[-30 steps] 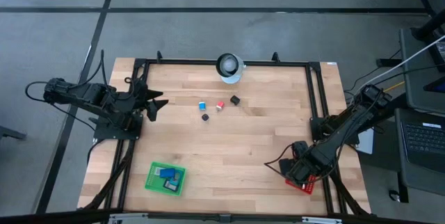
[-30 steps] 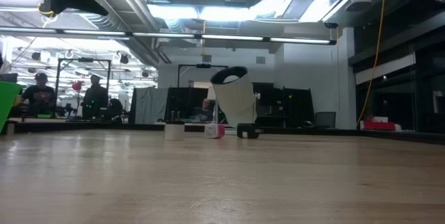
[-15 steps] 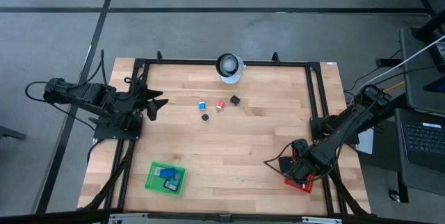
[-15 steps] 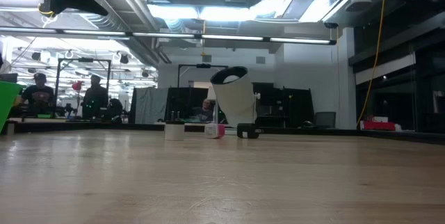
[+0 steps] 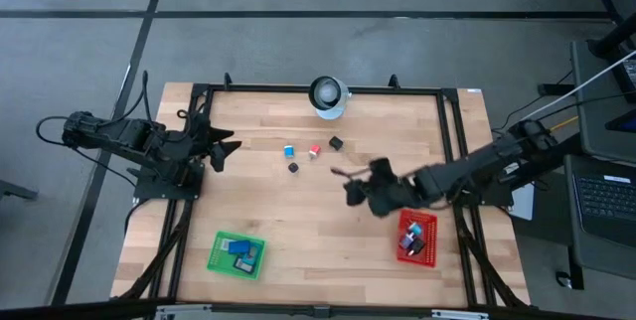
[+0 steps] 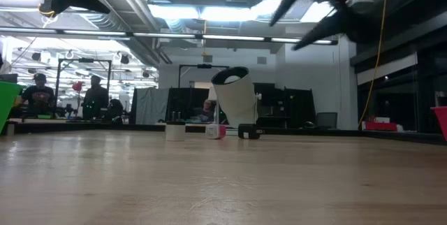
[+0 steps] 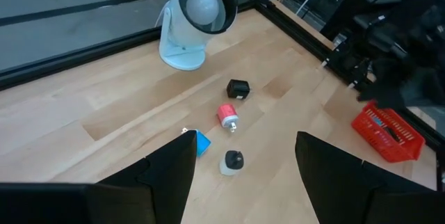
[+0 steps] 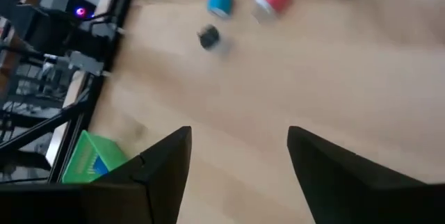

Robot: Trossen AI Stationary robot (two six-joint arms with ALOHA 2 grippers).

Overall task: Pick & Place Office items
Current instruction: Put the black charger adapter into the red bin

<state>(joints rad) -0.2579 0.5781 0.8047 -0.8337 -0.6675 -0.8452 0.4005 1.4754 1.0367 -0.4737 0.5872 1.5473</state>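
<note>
Red basket (image 5: 417, 236) at lower right of the high view is uncovered now and shows a few small items inside; half a second ago the right arm sat right over it. Right end effector (image 5: 348, 187) has swung out to mid-counter (image 5: 298, 221), fingers apart and empty in its wrist view, pointing toward the loose cluster. Reads as drop-off done, heading back for the next pick. Four office items left on the wood below the white ring-shaped object (image 5: 328, 94), unmoved: blue spool (image 5: 288, 149), red spool (image 5: 313, 150), black block (image 5: 337, 143), small black piece (image 5: 293, 167). Green basket (image 5: 237, 254) at lower left holds a few blue items, same as before. Left end effector (image 5: 227, 148) still parked at the left edge of the counter, fingers spread, nothing in them. Judgement: well past halfway, four picks remaining; the black block sits nearest the right arm's path.
</note>
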